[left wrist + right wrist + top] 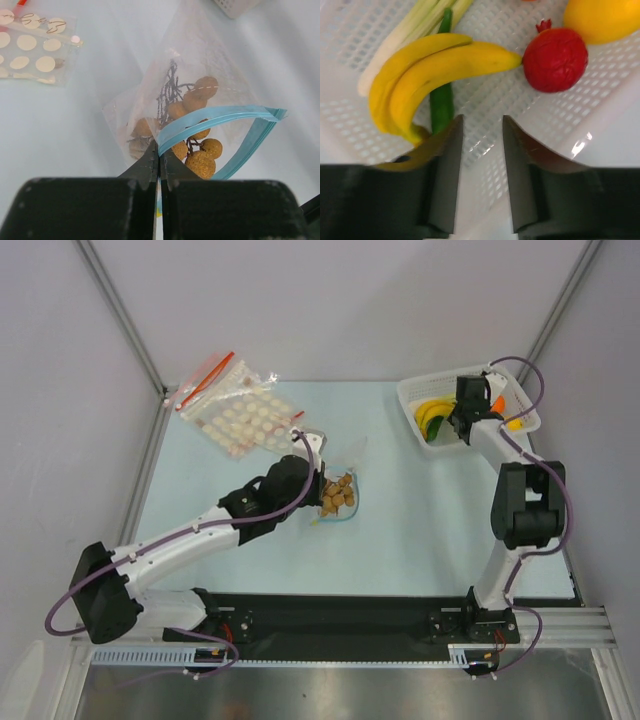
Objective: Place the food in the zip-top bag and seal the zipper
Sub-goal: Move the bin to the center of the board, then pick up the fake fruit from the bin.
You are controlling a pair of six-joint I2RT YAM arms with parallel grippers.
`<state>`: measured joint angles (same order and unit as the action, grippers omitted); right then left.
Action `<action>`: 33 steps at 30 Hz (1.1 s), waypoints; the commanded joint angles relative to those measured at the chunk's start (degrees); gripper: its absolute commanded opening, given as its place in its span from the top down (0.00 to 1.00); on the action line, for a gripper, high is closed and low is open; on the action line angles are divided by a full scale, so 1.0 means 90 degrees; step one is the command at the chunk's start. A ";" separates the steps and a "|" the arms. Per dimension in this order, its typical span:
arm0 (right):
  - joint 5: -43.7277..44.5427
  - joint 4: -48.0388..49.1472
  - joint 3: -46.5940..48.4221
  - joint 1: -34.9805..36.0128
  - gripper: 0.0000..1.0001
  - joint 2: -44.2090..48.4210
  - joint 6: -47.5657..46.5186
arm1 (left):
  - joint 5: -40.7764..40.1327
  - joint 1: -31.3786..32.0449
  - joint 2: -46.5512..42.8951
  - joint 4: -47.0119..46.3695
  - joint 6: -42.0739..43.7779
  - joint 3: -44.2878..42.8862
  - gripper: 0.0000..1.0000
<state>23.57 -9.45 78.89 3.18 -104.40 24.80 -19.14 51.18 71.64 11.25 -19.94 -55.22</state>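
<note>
A: Top external view first: what lies around the work?

B: On the pale blue table (420, 530), the zip-top bag (350, 465) sits near the middle, with the left gripper (316, 487) at its left edge. At the back left is one more clear bag. It is a bag of white discs (240, 420) with a red strip (205, 380). At the back right stands one white basket (412, 392), and the right gripper (458, 428) hangs over it.

A: Where is the food?

B: Split. The brown fruits (200, 164) on their dark stems are inside the zip-top bag. I count about eight, some overlapping. The one red fruit (555, 60) lies in the basket, touching the tip of the bananas (435, 65).

A: The zipper?

B: The zipper (215, 117) bows apart in a loop, so the mouth gapes. The left gripper's fingers are pressed together on the bag's edge where the blue strip begins.

A: And the right one?

B: Its jaws stand apart with nothing between them, over bare basket mesh. In the right wrist view, two bananas and one green pod (441, 100) lie on the left, with pale stalks (405, 40) beyond them. One yellow fruit (605, 17) sits just behind the red one.

A: Anything readable?

B: Dark handwritten strokes on the disc bag, seen in the left wrist view, too loose to read.
</note>
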 commanded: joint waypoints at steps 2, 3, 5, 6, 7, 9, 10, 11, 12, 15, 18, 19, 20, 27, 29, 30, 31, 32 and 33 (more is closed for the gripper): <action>0.0331 -0.1136 0.1154 -0.0226 0.79 -0.0762 -0.0118 | -0.0022 -0.0042 -0.0332 -0.0361 -0.0147 0.0061 1.00; 0.0021 -0.1379 0.1262 -0.0197 0.87 -0.0841 -0.0128 | -0.0022 -0.0042 -0.0362 -0.0370 -0.0147 0.0071 1.00; -0.0216 -0.1498 0.1167 -0.0090 1.00 -0.0774 -0.0138 | -0.0032 -0.0042 -0.0440 -0.0390 -0.0147 0.0100 0.99; -0.0391 -0.1324 0.1030 -0.0003 1.00 -0.0686 -0.0225 | -0.0042 -0.0042 -0.0459 -0.0380 -0.0138 0.0110 1.00; -0.0441 -0.1236 0.0913 0.0269 1.00 -0.0618 -0.0332 | -0.0051 -0.0042 -0.0479 -0.0371 -0.0128 0.0110 1.00; -0.0403 -0.1370 0.0795 0.0592 1.00 -0.0519 -0.0518 | -0.0110 -0.0042 -0.0547 -0.0351 -0.0099 0.0110 1.00; -0.0383 -0.1478 0.0804 0.0884 1.00 -0.0539 -0.0587 | -0.0129 -0.0042 -0.0586 -0.0361 -0.0108 0.0120 1.00; -0.0373 -0.1547 0.0814 0.1080 1.00 -0.0558 -0.0636 | -0.0130 -0.0042 -0.0606 -0.0380 -0.0108 0.0159 1.00; -0.0334 -0.1644 0.0785 0.1256 1.00 -0.0558 -0.0752 | -0.0139 -0.0042 -0.0664 -0.0390 -0.0098 0.0169 1.00; -0.0373 -0.1830 0.0756 0.1911 1.00 -0.0490 -0.0860 | -0.0169 -0.0042 -0.0704 -0.0400 -0.0079 0.0188 1.00; -0.0724 -0.1966 0.0746 0.2399 1.00 -0.0451 -0.0929 | -0.0237 -0.0042 -0.0713 -0.0371 -0.0059 0.0179 1.00; -0.0773 -0.2016 0.0814 0.2468 1.00 -0.0431 -0.0929 | -0.0247 -0.0042 -0.0713 -0.0371 -0.0059 0.0188 1.00; -0.0860 -0.2035 0.0824 0.2566 1.00 -0.0402 -0.0948 | -0.0266 -0.0042 -0.0713 -0.0361 -0.0059 0.0188 1.00; -0.0978 -0.2017 0.0688 0.1953 0.88 0.0144 -0.0802 | -0.0344 -0.0042 -0.0752 -0.0361 -0.0050 0.0188 1.00; -0.1027 -0.1832 0.0474 0.1805 0.71 0.0417 -0.0802 | -0.0335 -0.0042 -0.0753 -0.0351 -0.0050 0.0188 1.00; -0.0979 -0.1744 0.0395 0.1747 0.58 0.0496 -0.0831 | -0.0335 -0.0042 -0.0753 -0.0361 -0.0050 0.0188 1.00; -0.0756 -0.1675 0.0298 0.1737 0.53 0.0670 -0.0918 | -0.0354 -0.0042 -0.0743 -0.0351 -0.0040 0.0188 1.00; -0.0638 -0.1587 0.0181 0.1736 0.49 0.0711 -0.0958 | -0.0364 -0.0042 -0.0743 -0.0341 -0.0030 0.0179 1.00; -0.0530 -0.1586 0.0150 0.1707 0.45 0.0721 -0.0978 | -0.0383 -0.0042 -0.0752 -0.0312 -0.0020 0.0169 1.00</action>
<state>16.32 -25.93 81.62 18.04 -101.47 17.08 -21.02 51.18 66.65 10.37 -20.03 -53.60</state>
